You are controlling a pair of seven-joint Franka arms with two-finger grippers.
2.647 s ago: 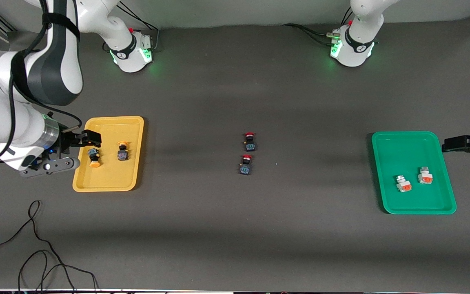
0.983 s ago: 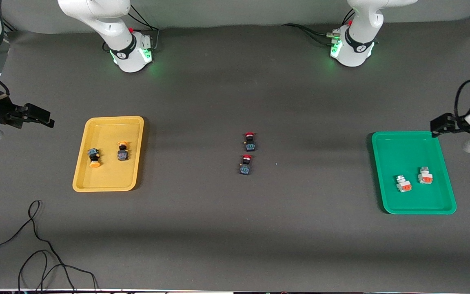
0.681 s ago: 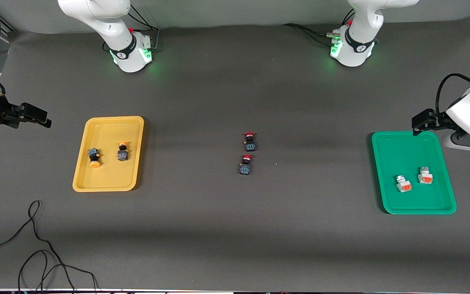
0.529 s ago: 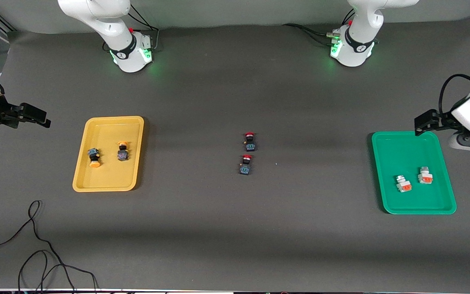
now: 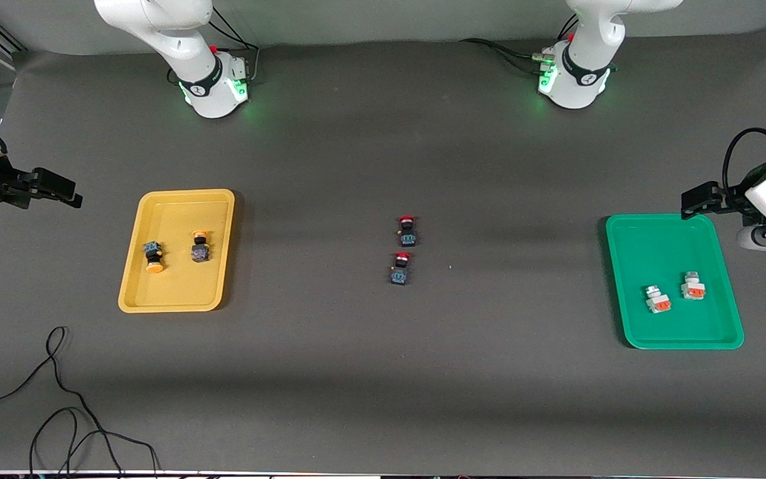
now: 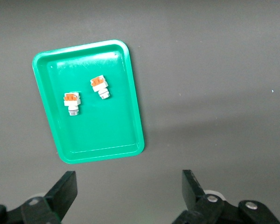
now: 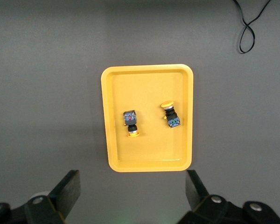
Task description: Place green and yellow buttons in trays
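Observation:
The yellow tray (image 5: pixel 183 213) lies toward the right arm's end and holds two dark buttons with orange-yellow caps (image 5: pixel 152 257) (image 5: pixel 200 247). The green tray (image 5: pixel 655 246) lies toward the left arm's end with two white-grey buttons bearing orange-red blocks (image 5: pixel 657 299) (image 5: pixel 692 286). My right gripper (image 5: pixel 64 191) hangs open and empty over bare table beside the yellow tray (image 7: pixel 149 88); its wrist view shows both buttons (image 7: pixel 131 122) (image 7: pixel 171 115). My left gripper (image 5: pixel 695 201) hangs open and empty by the green tray's (image 6: pixel 107 135) corner nearest the arm bases, above its buttons (image 6: pixel 71 102) (image 6: pixel 100 87).
Two dark buttons with red caps (image 5: pixel 407 231) (image 5: pixel 400 268) stand on the table mat midway between the trays. A loose black cable (image 5: pixel 57 399) curls on the mat nearer the front camera than the yellow tray.
The right gripper has withdrawn from over the yellow tray and now holds still beside it. The left gripper swung toward the green tray's corner, then eased back a little. The buttons have not moved.

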